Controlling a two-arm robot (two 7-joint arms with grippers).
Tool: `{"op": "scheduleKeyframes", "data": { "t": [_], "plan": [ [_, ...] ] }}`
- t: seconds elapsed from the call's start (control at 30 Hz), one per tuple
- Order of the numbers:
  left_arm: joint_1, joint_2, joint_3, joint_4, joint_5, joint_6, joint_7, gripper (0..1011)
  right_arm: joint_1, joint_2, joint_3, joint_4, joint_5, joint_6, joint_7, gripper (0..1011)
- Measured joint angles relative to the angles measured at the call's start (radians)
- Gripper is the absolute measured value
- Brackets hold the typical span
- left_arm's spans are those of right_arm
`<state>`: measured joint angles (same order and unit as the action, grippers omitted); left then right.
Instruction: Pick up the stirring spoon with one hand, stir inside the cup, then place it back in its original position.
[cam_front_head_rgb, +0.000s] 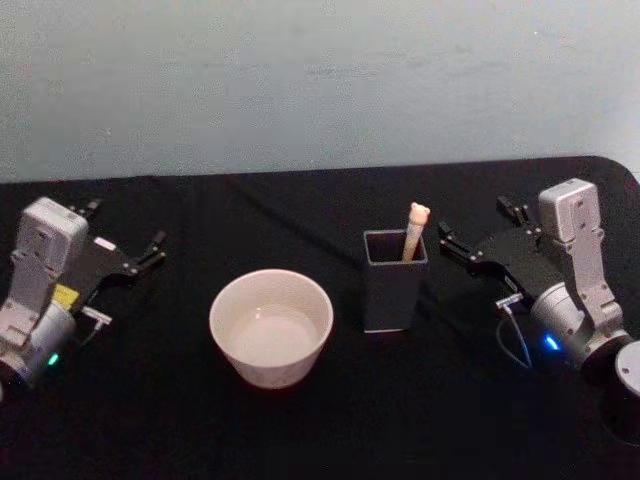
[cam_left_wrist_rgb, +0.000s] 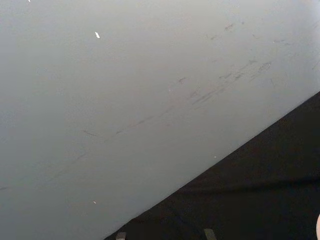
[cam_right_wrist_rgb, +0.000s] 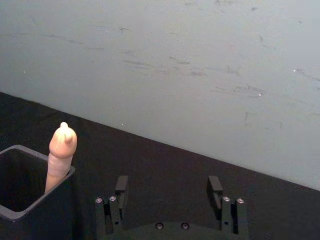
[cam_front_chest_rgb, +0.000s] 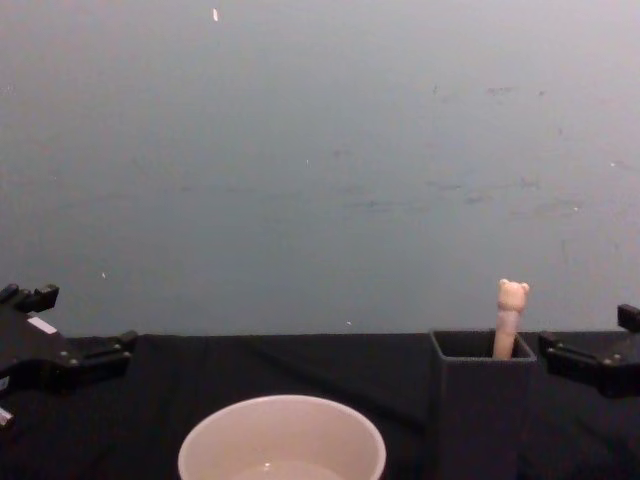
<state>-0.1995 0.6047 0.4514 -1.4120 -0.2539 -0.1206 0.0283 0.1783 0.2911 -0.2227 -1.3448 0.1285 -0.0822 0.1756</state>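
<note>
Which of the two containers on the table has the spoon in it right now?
The dark grey square holder, right of the round cream cup; the spoon leans in its corner, bear head up.

You see a smooth, faintly glossy cream cup (cam_front_head_rgb: 271, 327) beside a matt dark grey holder (cam_front_head_rgb: 394, 279). Matt black cloth covers your desk (cam_front_head_rgb: 300, 430); the wall (cam_front_chest_rgb: 320, 150) looks scuffed.

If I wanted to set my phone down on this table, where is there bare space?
The black cloth in front of the wide cream-white cup and the dark grey square holder is free, as is the strip behind them toward the wall. It is tightest between the holder and the open right gripper.
</note>
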Motion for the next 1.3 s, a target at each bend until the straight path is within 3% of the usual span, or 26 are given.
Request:
{"op": "scheduleKeyframes", "data": {
  "t": [1.3],
  "plan": [
    [0.0, 0.0, 0.0, 0.0, 0.0, 0.0, 0.0, 1001, 0.0, 0.0, 0.0, -0.001, 0.001, -0.001, 0.0, 1000]
  ]
}}
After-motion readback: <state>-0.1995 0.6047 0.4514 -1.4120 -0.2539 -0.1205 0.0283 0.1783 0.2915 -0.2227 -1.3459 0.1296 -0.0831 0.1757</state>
